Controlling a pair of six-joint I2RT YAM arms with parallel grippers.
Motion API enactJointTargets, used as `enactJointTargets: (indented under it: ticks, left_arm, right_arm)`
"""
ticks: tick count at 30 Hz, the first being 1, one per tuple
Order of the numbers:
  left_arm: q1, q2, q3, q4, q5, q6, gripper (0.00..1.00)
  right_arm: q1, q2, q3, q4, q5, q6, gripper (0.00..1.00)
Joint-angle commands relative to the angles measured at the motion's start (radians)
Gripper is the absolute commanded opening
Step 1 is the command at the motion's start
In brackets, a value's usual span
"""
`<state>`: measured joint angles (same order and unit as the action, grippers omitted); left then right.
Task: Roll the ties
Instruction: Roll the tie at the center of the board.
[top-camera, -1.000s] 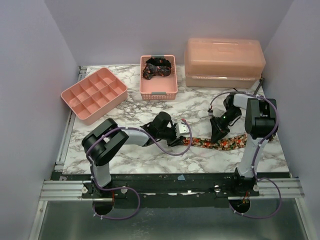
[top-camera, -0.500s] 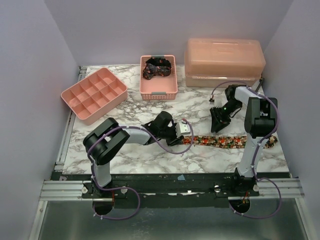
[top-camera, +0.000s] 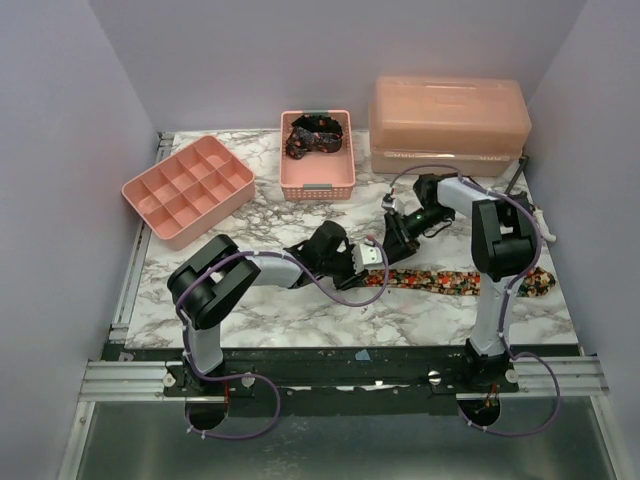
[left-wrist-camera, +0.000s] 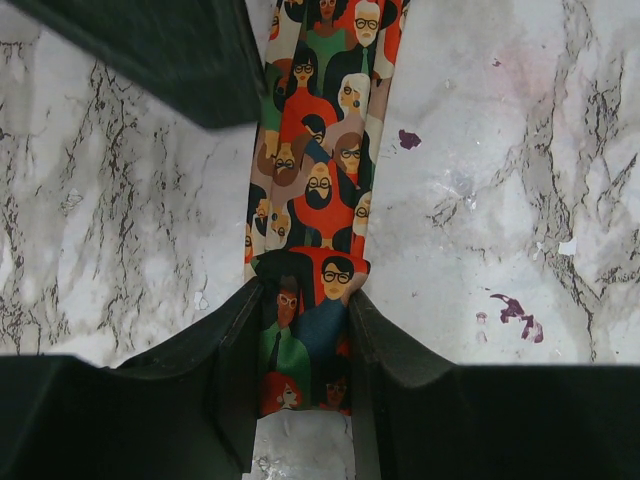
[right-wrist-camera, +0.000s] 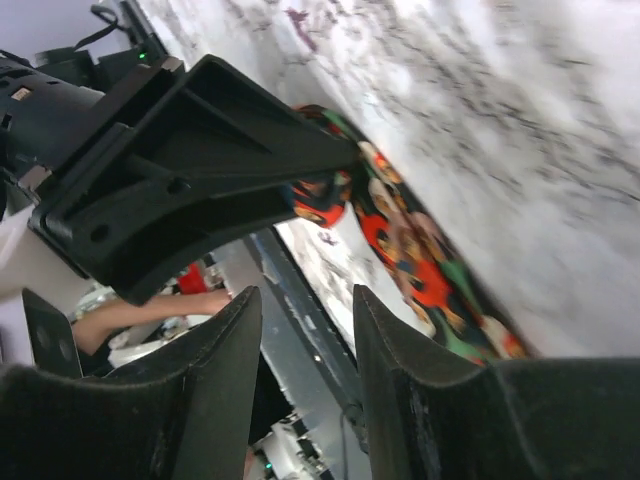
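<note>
The long, narrow fabric necktie (top-camera: 450, 283), printed with small faces in red, orange and green, lies flat on the white marble-patterned worktop (top-camera: 300, 310). It runs roughly parallel to the near edge, from about the middle out to the right edge.

The left gripper (top-camera: 375, 272) pinches the necktie's left end. In the left wrist view, its two black fingers (left-wrist-camera: 225, 350) press against both edges of the cloth (left-wrist-camera: 320, 190), which looks doubled over there.

The right gripper (top-camera: 393, 232) hangs just beyond the left one, on its far side. Its fingers (right-wrist-camera: 215, 390) are parted with nothing between them, and it is clear of the necktie (right-wrist-camera: 420, 260).

A second dark tie (top-camera: 315, 135) sits bundled in a pink slatted plastic basket (top-camera: 317, 182) at the middle of the far edge. A pink plastic compartment tray (top-camera: 187, 187) lies towards the far-left corner. A salmon lidded plastic box (top-camera: 447, 125) stands at the far-right corner.
</note>
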<state>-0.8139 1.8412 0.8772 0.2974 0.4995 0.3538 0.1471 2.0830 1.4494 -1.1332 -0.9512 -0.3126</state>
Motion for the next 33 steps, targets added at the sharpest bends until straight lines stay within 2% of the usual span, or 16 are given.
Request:
enactJointTargets:
  ticks: [1,16,19,22,24,25,27,30,33]
  left_arm:
    - [0.001,0.048,-0.015,-0.150,-0.071,0.034,0.31]
    - [0.001,0.071,0.008,-0.152,-0.064,0.013,0.31]
    - [0.002,0.072,0.009,-0.150,-0.064,0.011,0.31]
    - [0.001,0.075,0.011,-0.154,-0.064,0.008,0.32]
    - [0.001,0.075,0.011,-0.151,-0.064,-0.001,0.36]
    - [0.004,0.073,0.011,-0.145,-0.064,-0.014,0.44]
    - [0.025,0.043,-0.025,-0.072,-0.008,-0.053,0.61]
    - [0.062,-0.035,-0.132,0.146,0.106,-0.116,0.77]
    - [0.065,-0.064,-0.173,0.253,0.106,-0.136,0.79]
  right_arm:
    - [0.058,0.018,-0.049,0.101,-0.115,0.101,0.44]
    - [0.147,0.113,-0.080,0.196,-0.105,0.132,0.40]
    - [0.152,0.118,-0.081,0.212,-0.082,0.143,0.32]
    - [0.152,0.128,-0.079,0.215,-0.047,0.137,0.15]
    - [0.152,0.135,-0.076,0.204,-0.001,0.123,0.04]
    - [0.152,0.134,-0.079,0.212,0.042,0.123,0.01]
    - [0.151,0.122,-0.096,0.246,0.133,0.129,0.01]
    - [0.152,0.116,-0.115,0.274,0.223,0.130,0.01]
    - [0.152,0.127,-0.119,0.277,0.269,0.123,0.01]
